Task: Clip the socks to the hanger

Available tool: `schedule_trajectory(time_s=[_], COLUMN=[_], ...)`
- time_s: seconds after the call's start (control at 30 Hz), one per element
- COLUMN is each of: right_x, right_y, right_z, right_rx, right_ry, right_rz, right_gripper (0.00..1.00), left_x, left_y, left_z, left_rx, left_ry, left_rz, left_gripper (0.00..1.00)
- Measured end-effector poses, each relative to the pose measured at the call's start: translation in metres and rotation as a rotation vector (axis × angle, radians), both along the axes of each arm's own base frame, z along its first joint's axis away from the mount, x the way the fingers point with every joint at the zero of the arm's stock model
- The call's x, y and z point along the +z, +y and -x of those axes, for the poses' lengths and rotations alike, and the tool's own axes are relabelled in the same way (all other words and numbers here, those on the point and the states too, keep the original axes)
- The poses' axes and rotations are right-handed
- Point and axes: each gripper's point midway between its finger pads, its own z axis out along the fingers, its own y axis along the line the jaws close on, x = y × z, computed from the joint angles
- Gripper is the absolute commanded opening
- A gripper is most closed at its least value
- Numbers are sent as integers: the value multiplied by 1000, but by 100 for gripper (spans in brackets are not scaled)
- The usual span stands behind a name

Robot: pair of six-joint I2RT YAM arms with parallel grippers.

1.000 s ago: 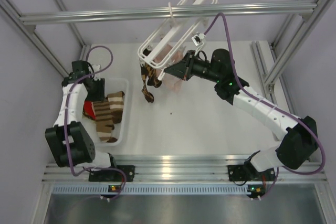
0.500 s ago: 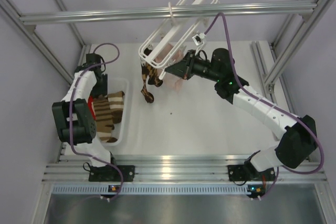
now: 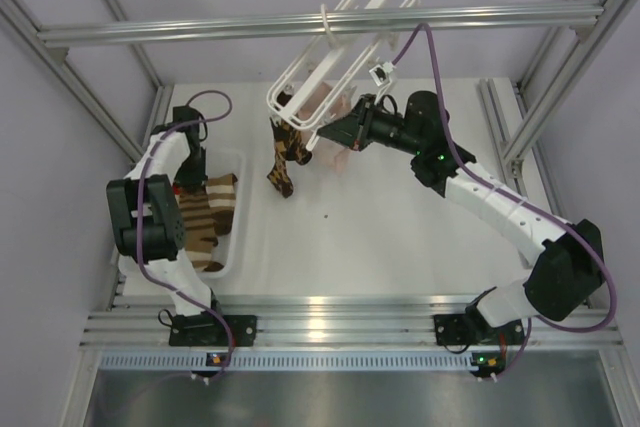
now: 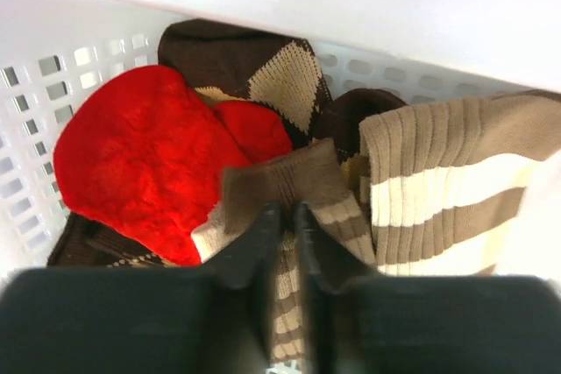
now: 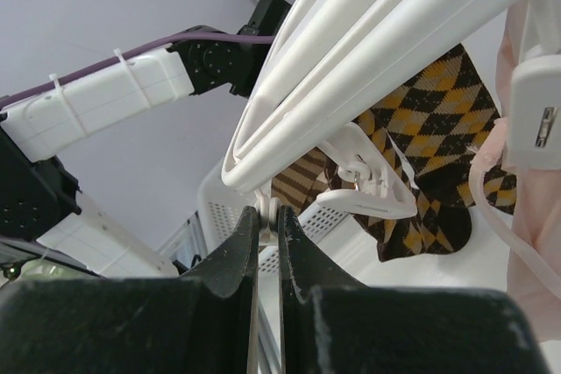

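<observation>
Left wrist view first: our left gripper (image 4: pixel 287 216) has its two fingers squeezed almost together. A fold of the striped sock (image 4: pixel 302 177) sits in the thin gap, so we think it is pinching that sock near its cuff. A second striped sock (image 4: pixel 456 181) lies just beside it on the right. A red cloth (image 4: pixel 140 155) touches it on the left, and a brown sock (image 4: pixel 245 54) peeks out behind. They all lie in a pile in the white basket (image 4: pixel 44 85).

Our right gripper (image 5: pixel 267 215) has its fingers pressed shut on a thin bit at the edge of the hanger (image 5: pixel 394 32). The hanger is up in the air, tilted, and hangs from the grey rail (image 3: pixel 450 19). A diamond sock (image 5: pixel 438 120) hangs from one clip (image 5: pixel 372 186), with something pale pink beside it.

We think the socks are light, soft and floppy. A sock will droop when we lift it, and it may drag its neighbours up, because they lie on each other. The cuff looks like the best place to hold. It is thick and ribbed, and a short bit should stick out past the fingers for a clip to bite.

We think the hanger is light, stiff plastic and swings easily, so it needs a steady hold.
</observation>
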Motion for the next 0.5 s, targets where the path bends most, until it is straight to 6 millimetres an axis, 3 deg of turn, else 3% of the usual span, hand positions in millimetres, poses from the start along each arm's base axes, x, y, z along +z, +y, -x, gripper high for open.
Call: schedule_trajectory(time_s=[0.07,0.27,0.4,0.5], right_x=[0,0,0,0], right_y=[0,-1,-1,-1], right_z=[0,0,0,0], right_rx=[0,0,0,0], right_ry=[0,0,0,0], right_rz=[1,1,1,1], right_gripper=[0,0,0,0], left_x=[3,26,65,98], left_y=[-1,-4,-7,-15], left_z=[-2,-2,2,15], left_rx=[-1,-16,-46,-93], left_ry=[-8,-61,-168,-280], left_rz=[3,13,14,22], left_gripper=[1,0,0,0])
